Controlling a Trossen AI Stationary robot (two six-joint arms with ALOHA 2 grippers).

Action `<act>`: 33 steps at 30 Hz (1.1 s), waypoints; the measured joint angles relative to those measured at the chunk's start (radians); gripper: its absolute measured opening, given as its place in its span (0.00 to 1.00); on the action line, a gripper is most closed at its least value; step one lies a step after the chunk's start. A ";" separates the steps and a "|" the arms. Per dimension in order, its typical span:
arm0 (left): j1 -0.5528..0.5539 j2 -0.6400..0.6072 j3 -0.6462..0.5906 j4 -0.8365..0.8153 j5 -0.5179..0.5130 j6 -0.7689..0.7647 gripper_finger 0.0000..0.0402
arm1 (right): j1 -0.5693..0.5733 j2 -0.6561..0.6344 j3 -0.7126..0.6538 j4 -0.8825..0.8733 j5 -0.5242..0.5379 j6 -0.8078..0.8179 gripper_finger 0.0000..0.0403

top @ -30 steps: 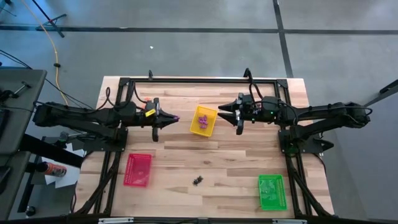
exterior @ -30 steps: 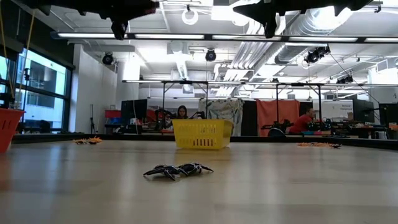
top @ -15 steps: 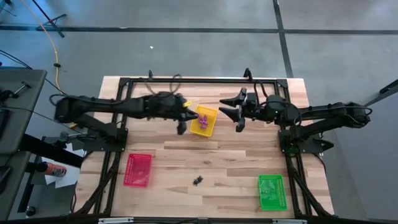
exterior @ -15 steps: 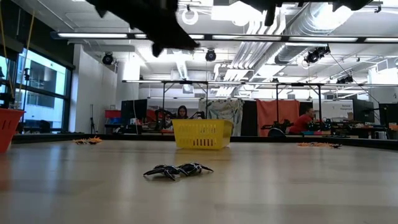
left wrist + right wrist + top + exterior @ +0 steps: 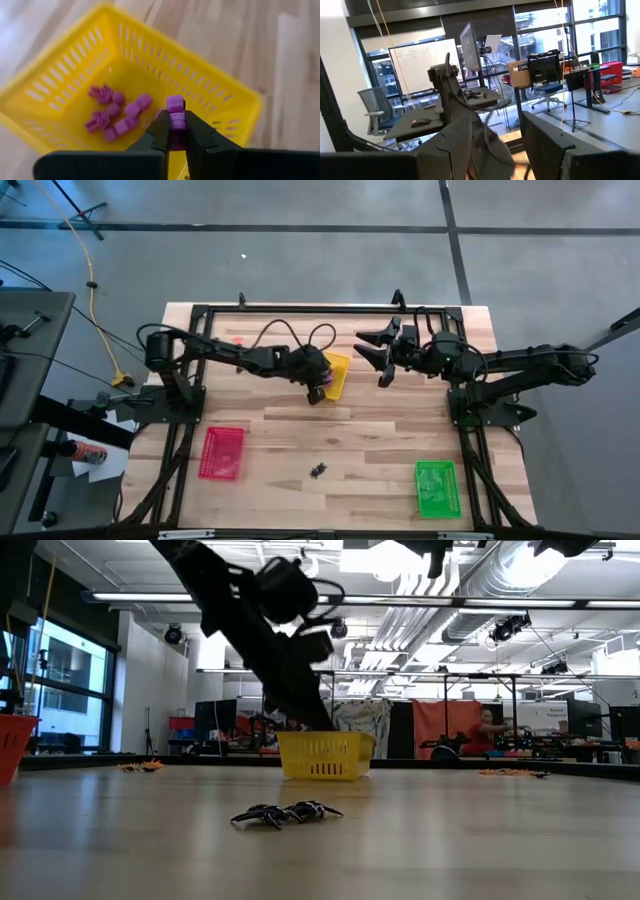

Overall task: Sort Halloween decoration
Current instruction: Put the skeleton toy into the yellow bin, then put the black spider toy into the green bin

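Reaching across since a moment ago, the left pincer now hangs over the yellow tray, its fingers pinched on a purple trinket above the other purple trinkets lying inside. On the desk nearer the front lie the black trinkets, between the red tray and green tray. At right, the right pincer hovers half open, empty, beside the yellow tray.
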 joint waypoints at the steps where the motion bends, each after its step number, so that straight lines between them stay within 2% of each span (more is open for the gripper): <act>1: 0.000 0.014 0.000 0.005 0.000 -0.006 0.05 | 0.000 0.000 0.000 0.000 0.003 0.002 0.40; 12: -0.008 0.053 0.000 0.009 -0.027 -0.025 0.18 | 0.000 0.000 0.000 -0.002 0.005 0.002 0.40; 21: -0.007 0.025 0.000 0.011 -0.004 -0.044 0.37 | 0.000 0.000 0.000 -0.003 0.005 0.002 0.40; 28: 0.040 -0.123 0.000 0.001 -0.007 -0.011 0.46 | 0.000 -0.001 0.000 -0.004 0.005 0.002 0.40; 33: 0.101 -0.317 -0.002 -0.017 -0.006 0.001 0.47 | 0.000 -0.001 0.000 0.001 0.005 0.002 0.40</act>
